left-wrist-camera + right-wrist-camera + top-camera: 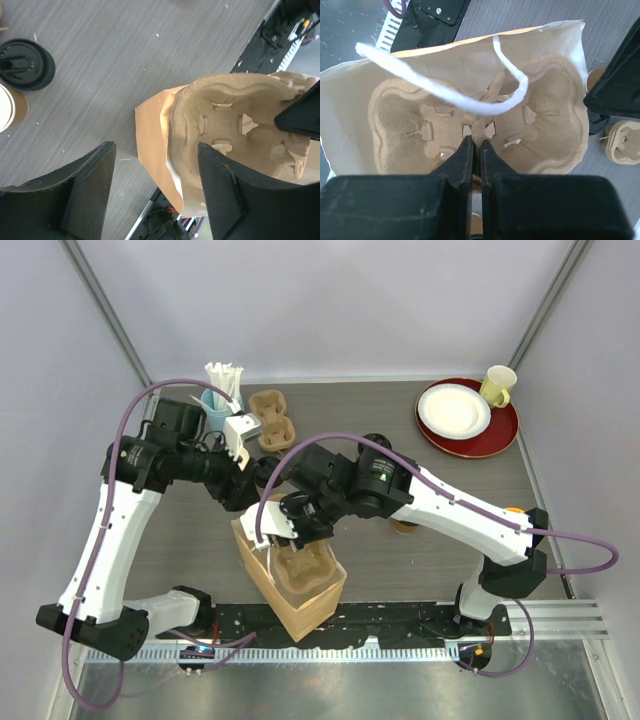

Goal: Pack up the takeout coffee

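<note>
Our right pincer (475,146) pinches the pulp carrier (410,117) mid-rib, left pincer (155,155) is spread. We reckon the coffee cup (25,64) is light and squashy: grip its paper side, gently.

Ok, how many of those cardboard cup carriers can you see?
2. One carrier sits in the open paper bag near the front edge; the other lies at the back beside the blue straw cup. The arms may hide more.
</note>
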Action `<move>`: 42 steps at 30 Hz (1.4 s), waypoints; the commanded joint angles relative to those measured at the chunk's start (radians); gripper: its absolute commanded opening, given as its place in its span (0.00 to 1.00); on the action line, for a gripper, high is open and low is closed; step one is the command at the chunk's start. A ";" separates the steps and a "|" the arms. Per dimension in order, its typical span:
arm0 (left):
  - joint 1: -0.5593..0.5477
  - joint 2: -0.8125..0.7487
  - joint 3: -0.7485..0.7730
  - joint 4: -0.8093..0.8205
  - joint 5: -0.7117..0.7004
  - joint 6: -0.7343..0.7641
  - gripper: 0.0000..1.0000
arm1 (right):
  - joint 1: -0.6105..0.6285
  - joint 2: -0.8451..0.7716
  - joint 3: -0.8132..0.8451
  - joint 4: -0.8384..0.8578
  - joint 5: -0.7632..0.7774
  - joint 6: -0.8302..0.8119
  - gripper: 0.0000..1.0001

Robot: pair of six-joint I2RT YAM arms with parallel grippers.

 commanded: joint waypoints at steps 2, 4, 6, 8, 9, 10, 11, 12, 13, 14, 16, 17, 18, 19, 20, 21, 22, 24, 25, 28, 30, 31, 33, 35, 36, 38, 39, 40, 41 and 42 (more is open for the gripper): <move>0.004 0.015 -0.002 -0.195 0.075 0.091 0.62 | 0.008 -0.053 -0.027 0.070 -0.027 -0.006 0.01; 0.007 0.021 0.009 -0.250 0.130 0.110 0.61 | 0.009 -0.060 -0.032 0.064 -0.024 -0.004 0.01; 0.005 0.013 0.010 -0.275 0.163 0.133 0.61 | 0.011 -0.071 -0.035 0.043 -0.023 -0.018 0.01; 0.004 -0.007 -0.010 -0.290 0.181 0.142 0.59 | 0.018 -0.065 -0.041 -0.001 -0.013 -0.032 0.01; 0.004 -0.014 -0.022 -0.293 0.178 0.159 0.59 | 0.027 -0.063 -0.046 -0.015 -0.010 -0.044 0.01; 0.004 -0.025 -0.049 -0.296 0.165 0.170 0.57 | 0.032 -0.059 -0.050 -0.022 -0.010 -0.049 0.01; 0.002 -0.028 -0.062 -0.298 0.154 0.174 0.56 | 0.041 -0.057 -0.056 -0.011 -0.009 -0.047 0.01; 0.002 -0.031 -0.074 -0.296 0.148 0.179 0.55 | 0.046 -0.054 -0.065 0.003 -0.019 -0.047 0.01; 0.002 -0.034 -0.089 -0.296 0.141 0.180 0.55 | 0.047 -0.053 -0.072 0.036 -0.024 -0.040 0.01; 0.001 -0.034 -0.096 -0.296 0.122 0.182 0.54 | 0.047 -0.051 -0.075 0.052 -0.029 -0.036 0.01; 0.001 -0.037 -0.119 -0.292 0.091 0.184 0.54 | 0.049 -0.053 -0.093 0.082 -0.030 -0.033 0.01; 0.001 -0.043 -0.129 -0.269 0.048 0.179 0.53 | 0.049 -0.057 -0.102 0.087 -0.030 -0.033 0.01; 0.001 -0.048 -0.140 -0.257 0.028 0.174 0.53 | 0.049 -0.062 -0.117 0.093 -0.030 -0.032 0.01; 0.001 -0.053 -0.154 -0.241 0.017 0.170 0.53 | 0.049 -0.066 -0.125 0.107 -0.035 -0.029 0.01; 0.001 -0.056 -0.159 -0.212 0.013 0.164 0.53 | 0.047 -0.070 -0.131 0.112 -0.039 -0.021 0.01; 0.001 -0.056 -0.159 -0.198 0.016 0.158 0.52 | 0.049 -0.073 -0.141 0.119 -0.042 -0.015 0.01; 0.001 -0.054 -0.157 -0.194 0.025 0.156 0.50 | 0.049 -0.077 -0.147 0.129 -0.047 -0.009 0.01; -0.005 -0.045 -0.160 -0.198 0.052 0.159 0.40 | 0.047 -0.086 -0.168 0.147 -0.049 0.003 0.01; -0.005 -0.043 -0.159 -0.210 0.075 0.176 0.36 | 0.049 -0.090 -0.177 0.155 -0.049 0.005 0.01; -0.010 -0.046 -0.166 -0.270 0.189 0.220 0.17 | 0.047 -0.093 -0.208 0.181 -0.050 0.008 0.01; -0.019 -0.069 -0.172 -0.229 0.198 0.207 0.00 | 0.035 -0.091 -0.233 0.204 -0.065 0.014 0.01; -0.019 -0.080 -0.172 -0.202 0.195 0.193 0.00 | 0.032 -0.093 -0.243 0.211 -0.072 0.016 0.01; -0.021 -0.123 -0.175 -0.073 0.189 0.118 0.00 | 0.021 -0.090 -0.276 0.236 -0.075 0.014 0.01; -0.024 -0.157 -0.194 0.034 0.187 0.023 0.00 | 0.005 -0.080 -0.299 0.251 -0.072 0.011 0.01; -0.030 -0.175 -0.221 0.082 0.189 -0.009 0.00 | 0.000 -0.073 -0.302 0.259 -0.064 0.004 0.01; -0.038 -0.211 -0.251 0.200 0.207 -0.080 0.00 | -0.006 -0.045 -0.306 0.256 -0.059 -0.003 0.01; -0.039 -0.217 -0.276 0.225 0.224 -0.132 0.00 | -0.014 -0.036 -0.309 0.256 -0.065 -0.003 0.01; -0.041 -0.229 -0.289 0.269 0.247 -0.149 0.00 | -0.018 -0.034 -0.317 0.257 -0.070 -0.006 0.01; -0.041 -0.237 -0.301 0.289 0.255 -0.163 0.00 | -0.020 -0.030 -0.338 0.259 -0.073 -0.010 0.01; -0.041 -0.244 -0.327 0.308 0.252 -0.172 0.00 | -0.022 -0.031 -0.352 0.271 -0.073 -0.013 0.01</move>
